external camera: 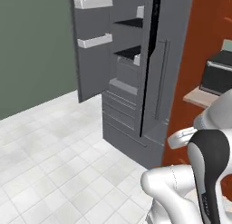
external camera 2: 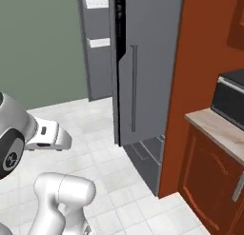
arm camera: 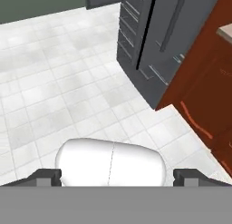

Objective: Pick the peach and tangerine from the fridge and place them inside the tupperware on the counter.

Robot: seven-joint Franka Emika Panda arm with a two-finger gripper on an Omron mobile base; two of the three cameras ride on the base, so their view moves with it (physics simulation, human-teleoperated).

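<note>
Grey fridge (external camera: 136,73) stands ahead with its left door swung open, black shelves showing, no fruit discernible. The gripper (arm camera: 118,175) hangs over white floor tiles (arm camera: 54,82), jaws wide, holding nothing.

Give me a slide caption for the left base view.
Fridge with its left door swung open, black shelves visible, white tiled floor in front.

The arm (external camera: 213,168) is made of smooth, glossy white shells with rounded, tube-like links. A dark, almost black joint cover with a rounded top sits between the white sections, and a fine line of pale lettering runs down its side, too small to read. A flat white hand piece behind the gripper (arm camera: 118,175) carries small dark marks. The two finger tips (arm camera: 45,175) are small, dark and blocky.
</note>
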